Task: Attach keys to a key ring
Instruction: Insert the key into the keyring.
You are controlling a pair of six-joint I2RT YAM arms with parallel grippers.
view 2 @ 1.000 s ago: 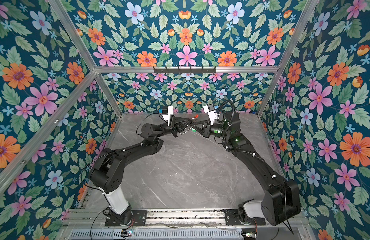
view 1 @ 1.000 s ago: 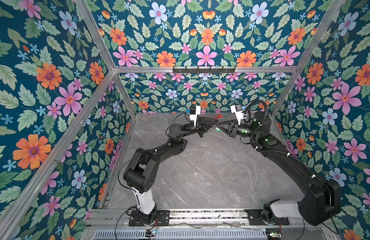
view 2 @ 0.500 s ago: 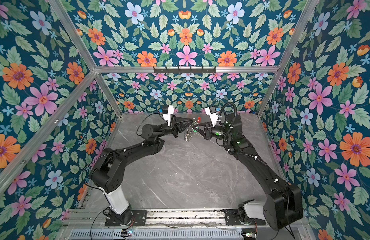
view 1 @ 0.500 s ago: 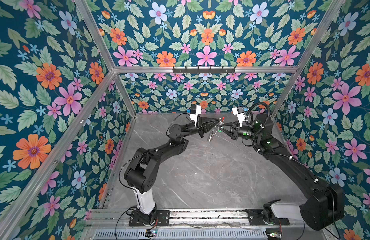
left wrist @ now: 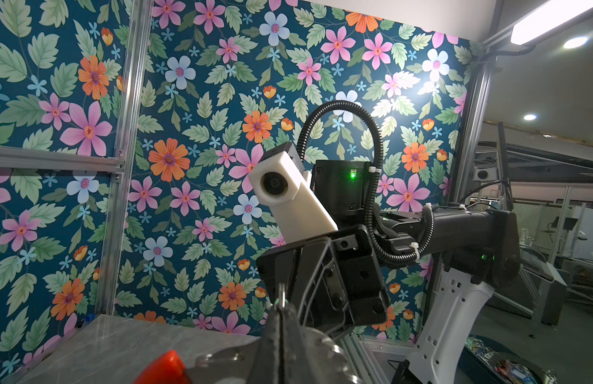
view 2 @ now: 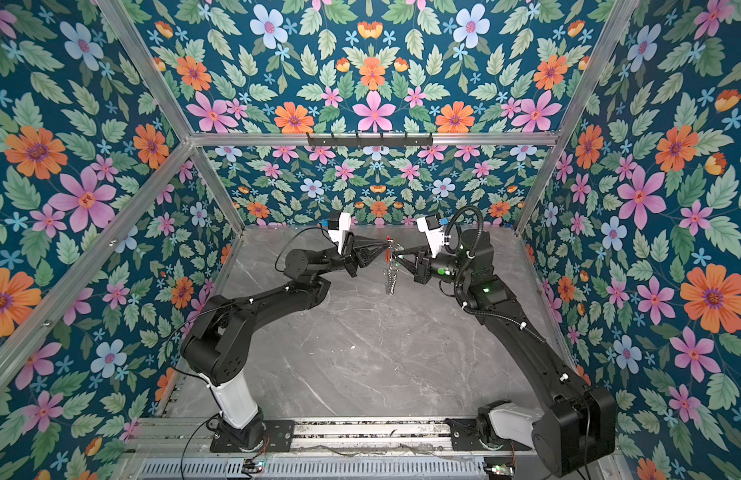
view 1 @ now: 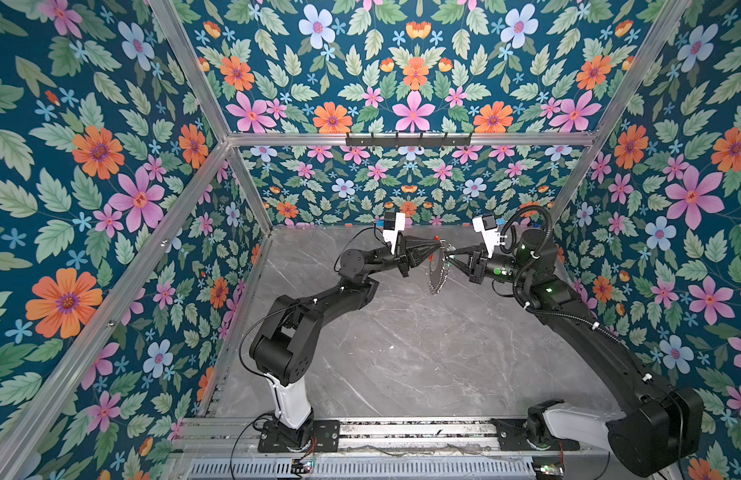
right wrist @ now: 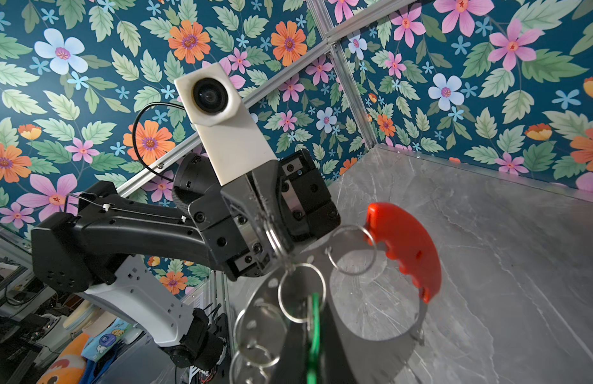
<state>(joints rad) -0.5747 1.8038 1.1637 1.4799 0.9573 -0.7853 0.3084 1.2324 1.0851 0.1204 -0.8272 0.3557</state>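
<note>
The key ring (view 1: pixel 437 274) hangs in mid-air over the back of the table, seen in both top views (view 2: pixel 390 274). My left gripper (view 1: pixel 437 248) is shut on its upper edge. In the right wrist view its grey hoop (right wrist: pixel 255 299), red arc (right wrist: pixel 404 246) and small silver rings (right wrist: pixel 301 292) show, with the left gripper (right wrist: pixel 278 247) pinching the top. My right gripper (view 1: pixel 449 255) faces it, shut on the green key (right wrist: pixel 314 319). The key's end lies across one small ring; whether it is threaded I cannot tell. In the left wrist view the left gripper (left wrist: pixel 281 309) is shut.
The grey marble table (view 1: pixel 402 353) is walled by floral panels on three sides. A black hook rail (view 1: pixel 408 139) sits high on the back wall. The two arm bases stand on the front rail (view 1: pixel 402 432).
The key ring has swung down and now hangs below the left fingertips. The right gripper has closed the last bit and drawn slightly to the right.
</note>
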